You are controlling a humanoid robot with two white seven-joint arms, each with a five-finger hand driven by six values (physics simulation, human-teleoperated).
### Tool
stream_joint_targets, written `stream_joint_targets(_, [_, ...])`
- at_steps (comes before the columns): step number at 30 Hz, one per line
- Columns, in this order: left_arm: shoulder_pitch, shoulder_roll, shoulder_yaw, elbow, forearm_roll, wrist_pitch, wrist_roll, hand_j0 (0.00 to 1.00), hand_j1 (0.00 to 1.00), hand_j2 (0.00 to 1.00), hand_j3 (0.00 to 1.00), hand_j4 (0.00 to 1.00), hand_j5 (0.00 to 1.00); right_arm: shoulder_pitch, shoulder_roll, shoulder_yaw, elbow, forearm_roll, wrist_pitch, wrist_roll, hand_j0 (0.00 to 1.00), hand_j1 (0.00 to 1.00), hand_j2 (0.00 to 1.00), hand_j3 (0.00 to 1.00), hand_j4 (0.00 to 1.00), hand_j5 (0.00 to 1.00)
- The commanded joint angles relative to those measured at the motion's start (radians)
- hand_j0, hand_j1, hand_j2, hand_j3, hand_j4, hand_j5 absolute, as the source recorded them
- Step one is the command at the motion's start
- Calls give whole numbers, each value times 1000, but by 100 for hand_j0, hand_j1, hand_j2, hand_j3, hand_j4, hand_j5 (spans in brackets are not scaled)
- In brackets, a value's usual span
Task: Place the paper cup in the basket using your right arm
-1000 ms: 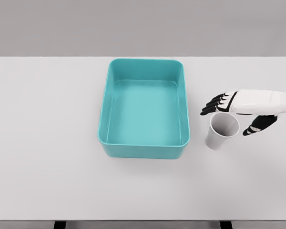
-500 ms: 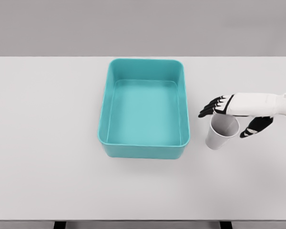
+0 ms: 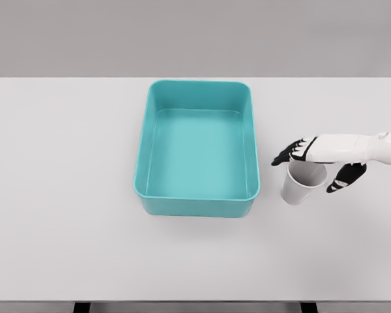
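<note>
We see a teal basket [image 3: 197, 150] on the white table [image 3: 65, 195], its inside bare. Just to its right stands the paper cup [image 3: 301, 184], upright, mouth up. Our right hand [image 3: 322, 155] lies over the cup's rim, fingers [image 3: 285, 155] extended past it, thumb [image 3: 345, 177] beside the cup, not clasping it.

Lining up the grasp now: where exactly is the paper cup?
In the head view the paper cup stands upright on the table, just right of the teal basket, directly under the right hand.
</note>
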Motion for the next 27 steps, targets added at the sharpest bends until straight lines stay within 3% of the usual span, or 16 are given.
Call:
stream_joint_targets(1, [0,0,0,-1,0,1,0,100,100,100,100,100,100,0,4,4,11,-4,3,-1,100,100,100,100,100,100])
stream_joint_targets(10, [0,0,0,-1,0,1,0,100,100,100,100,100,100,5,44,21,64,11,0,-7,98,98,98,98,98,98])
stream_joint_targets(12, [0,0,0,1,0,-1,0,100,100,100,100,100,100,5,44,22,63,13,-3,-5,88,88,88,88,88,88])
stream_joint_targets(13, [0,0,0,1,0,-1,0,100,100,100,100,100,100,5,40,22,63,13,-6,7,64,64,64,64,64,64])
stream_joint_targets(21, [0,0,0,-1,0,-1,0,100,100,100,100,100,100,-3,15,8,46,13,-6,4,64,64,64,64,64,64])
stream_joint_targets(27, [0,0,0,-1,2,-1,0,100,100,100,100,100,100,-9,-36,-123,-43,11,-6,42,65,65,65,65,65,65])
